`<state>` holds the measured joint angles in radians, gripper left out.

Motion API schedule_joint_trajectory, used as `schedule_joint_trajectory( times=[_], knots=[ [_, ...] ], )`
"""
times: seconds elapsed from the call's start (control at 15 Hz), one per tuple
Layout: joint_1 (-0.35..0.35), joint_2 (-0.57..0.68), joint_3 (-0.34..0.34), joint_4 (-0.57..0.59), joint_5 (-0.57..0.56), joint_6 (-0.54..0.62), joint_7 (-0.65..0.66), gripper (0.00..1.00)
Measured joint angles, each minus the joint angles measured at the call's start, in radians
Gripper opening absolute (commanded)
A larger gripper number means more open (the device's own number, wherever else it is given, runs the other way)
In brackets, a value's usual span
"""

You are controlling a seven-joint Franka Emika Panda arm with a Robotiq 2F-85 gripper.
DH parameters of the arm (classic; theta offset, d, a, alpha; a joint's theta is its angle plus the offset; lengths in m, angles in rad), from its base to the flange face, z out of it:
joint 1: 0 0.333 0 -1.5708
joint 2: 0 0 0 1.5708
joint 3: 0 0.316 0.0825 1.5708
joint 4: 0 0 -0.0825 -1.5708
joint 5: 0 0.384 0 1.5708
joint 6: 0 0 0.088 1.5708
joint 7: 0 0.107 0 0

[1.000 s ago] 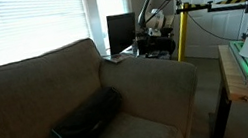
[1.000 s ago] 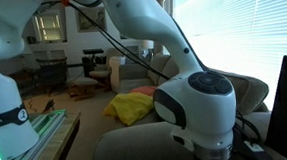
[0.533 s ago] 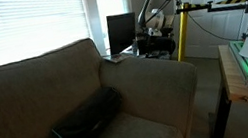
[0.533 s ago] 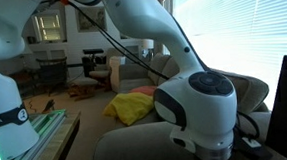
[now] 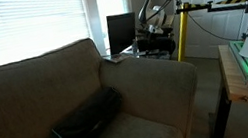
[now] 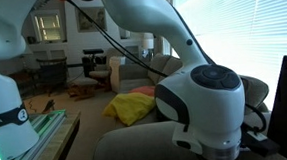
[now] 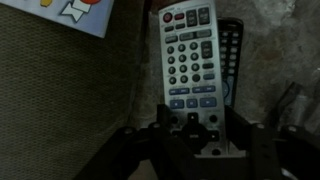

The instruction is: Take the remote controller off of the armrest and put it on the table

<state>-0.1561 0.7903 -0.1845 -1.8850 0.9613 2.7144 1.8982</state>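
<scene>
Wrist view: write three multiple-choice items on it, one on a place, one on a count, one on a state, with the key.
1. Where does the black remote lie?
A beside the light grey remote
B on top of it
C far from it
2. How many remotes show?
A one
B two
C four
3. How do the fingers stand?
A either side of the light grey remote's lower end
B clamped on the black remote
C out of view
Key: 1 A, their long edges run side by side; 2 B, one grey, one black; 3 A, the gripper brackets that end.
</scene>
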Motion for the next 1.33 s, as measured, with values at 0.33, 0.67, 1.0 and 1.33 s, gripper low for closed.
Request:
schedule_joint_trajectory(
  times=[0.33, 0.67, 1.0, 1.33],
  knots=[
    [0.003, 0.053, 0.015, 0.016, 0.011, 0.027, 0.095, 0.31],
    [0.005, 0.125, 0.017, 0.063, 0.011, 0.031, 0.153, 0.31],
    [0.006, 0.2, 0.018, 0.13, 0.01, 0.031, 0.177, 0.31],
    [0.006, 0.252, 0.018, 0.187, 0.009, 0.031, 0.186, 0.81]
  ],
)
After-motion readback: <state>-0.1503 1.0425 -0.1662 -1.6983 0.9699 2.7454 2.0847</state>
